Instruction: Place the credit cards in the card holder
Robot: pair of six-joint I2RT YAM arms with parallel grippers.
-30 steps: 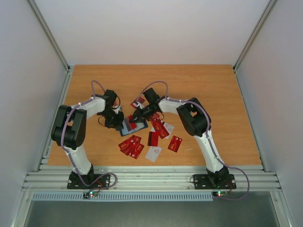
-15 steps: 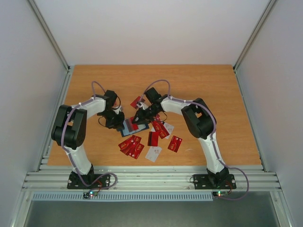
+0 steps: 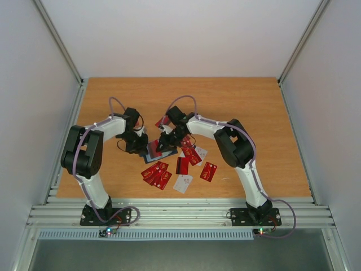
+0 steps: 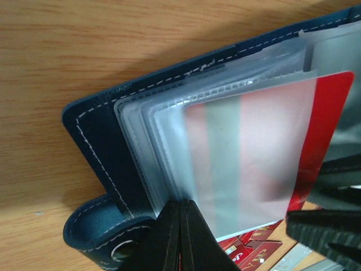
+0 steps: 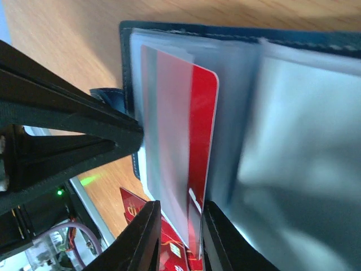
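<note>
The navy card holder (image 3: 152,152) lies open on the table, its clear sleeves (image 4: 169,130) fanned out. My left gripper (image 4: 180,208) is shut on the edge of one sleeve and holds it up; in the top view it (image 3: 139,144) sits at the holder's left side. A red credit card (image 5: 203,124) sits partly inside a frosted sleeve, with its bare red edge (image 4: 330,124) sticking out. My right gripper (image 5: 179,213) straddles the near end of that card and sleeve, jaws a little apart. From above it (image 3: 164,143) hangs over the holder's right side.
Loose red credit cards lie in front of the holder (image 3: 157,174) and to its right (image 3: 208,171), with a white one (image 3: 183,183) among them. Another red card (image 3: 163,121) lies behind the grippers. The left gripper's black body (image 5: 67,130) stands close to the holder.
My right gripper's jaws have parted from shut and the arm has shifted slightly toward the front over the holder. The left gripper has kept its hold and place.
</note>
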